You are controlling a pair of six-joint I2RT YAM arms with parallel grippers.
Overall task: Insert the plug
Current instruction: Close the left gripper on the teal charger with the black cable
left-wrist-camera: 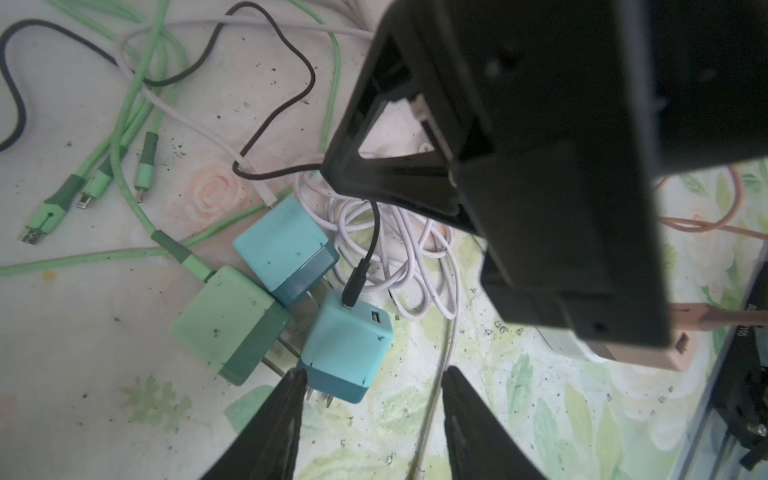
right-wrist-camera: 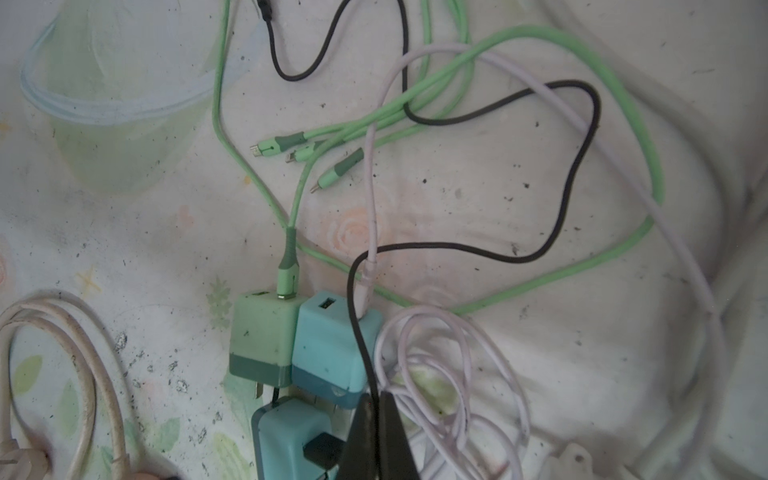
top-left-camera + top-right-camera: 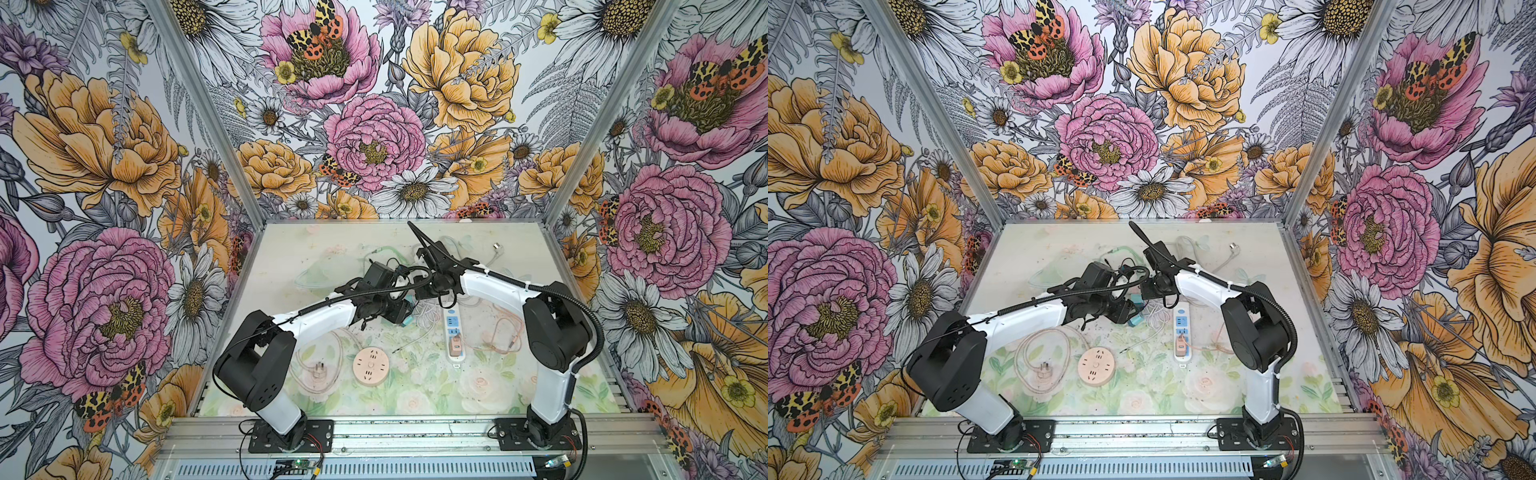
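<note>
In both top views two arms meet over the middle of a flowered table (image 3: 498, 395). A white power strip with blue sockets (image 3: 453, 328) lies at 4 o'clock from that meeting point, and a round pink socket disc (image 3: 1096, 366) at 7 o'clock

Left wrist view: the left claw (image 1: 374, 399) stands open above a sky-blue cube charger plug (image 1: 345, 345) lying on the table, neither finger (image 1: 286, 415) touching it. A thin black cable (image 1: 376, 224) is plugged into the charger's top

Right wrist view: the right claw (image 2: 376, 428) is closed, pinching the thin black cable between its tips
</note>
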